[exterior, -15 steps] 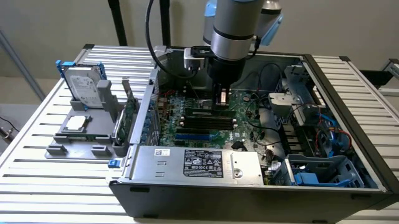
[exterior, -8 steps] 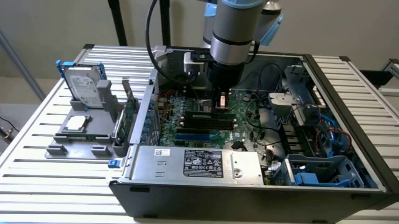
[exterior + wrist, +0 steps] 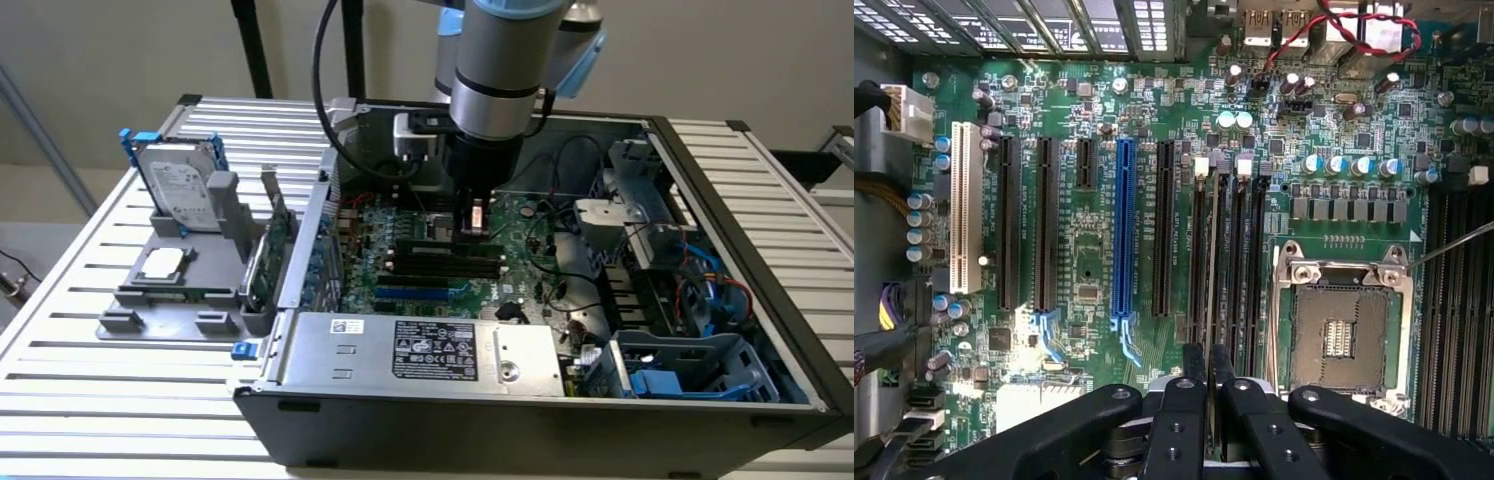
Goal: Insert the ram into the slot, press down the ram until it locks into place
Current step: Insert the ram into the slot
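Wrist view: pincer point(image 3: 1207, 353) around ram point(image 3: 1212, 250) (edge-on)

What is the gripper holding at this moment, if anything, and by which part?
The ram, seen edge-on: the fingers of the gripper pinch its flat faces at the upper edge. Where along its length cannot be told.

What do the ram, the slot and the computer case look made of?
The ram, edge-on: thin rigid board, probably fibreglass laminate. The slot: matte black moulded plastic. The case: grey painted sheet metal, judging by its thin folded walls.
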`<action>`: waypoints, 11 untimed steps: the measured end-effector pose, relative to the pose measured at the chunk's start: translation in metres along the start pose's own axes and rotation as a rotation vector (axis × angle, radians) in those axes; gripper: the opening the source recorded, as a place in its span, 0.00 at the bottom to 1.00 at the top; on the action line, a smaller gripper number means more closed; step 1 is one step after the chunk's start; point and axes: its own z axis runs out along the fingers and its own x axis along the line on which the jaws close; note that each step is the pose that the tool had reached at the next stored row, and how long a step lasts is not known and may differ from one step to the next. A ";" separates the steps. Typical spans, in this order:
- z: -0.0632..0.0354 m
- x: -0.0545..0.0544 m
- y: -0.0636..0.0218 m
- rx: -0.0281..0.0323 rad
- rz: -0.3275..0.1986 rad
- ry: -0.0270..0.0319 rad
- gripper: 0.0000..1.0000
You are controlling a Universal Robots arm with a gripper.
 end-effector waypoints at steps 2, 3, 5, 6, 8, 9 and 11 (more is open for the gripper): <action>0.0003 0.000 0.0000 0.0000 -0.006 0.0065 0.13; 0.0006 0.000 -0.0001 0.0001 -0.008 0.0091 0.13; 0.0014 0.000 -0.0001 0.0001 -0.013 0.0118 0.13; 0.0019 0.000 -0.0001 0.0000 -0.015 0.0125 0.13; 0.0029 0.000 -0.0002 0.0001 -0.017 0.0126 0.13; 0.0036 0.000 -0.0002 0.0001 -0.018 0.0128 0.13; 0.0049 0.000 -0.0002 0.0001 -0.019 0.0128 0.13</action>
